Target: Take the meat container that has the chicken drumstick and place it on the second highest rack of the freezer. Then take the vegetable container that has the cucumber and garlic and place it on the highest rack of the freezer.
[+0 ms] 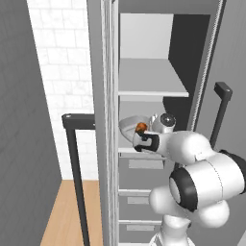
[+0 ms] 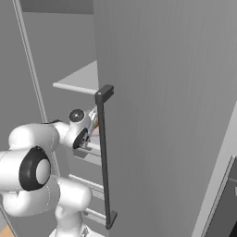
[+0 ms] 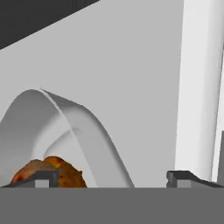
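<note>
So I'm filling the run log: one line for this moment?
end effector: open | meat container: on freezer second rack | chicken drumstick: inside | vegetable container: pending

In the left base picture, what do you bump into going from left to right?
Dark wall → white tile wall → black bar handle → meat container → chicken drumstick → second bar handle.

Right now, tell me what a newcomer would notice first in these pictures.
The big white arm reaches into the open freezer, its gripper at the second shelf down. There the meat container sits tilted, with the glossy orange-brown chicken drumstick in it; in the hand view the two fingertips stand wide apart, the drumstick just behind one. Above, the highest rack is bare and white.
</note>
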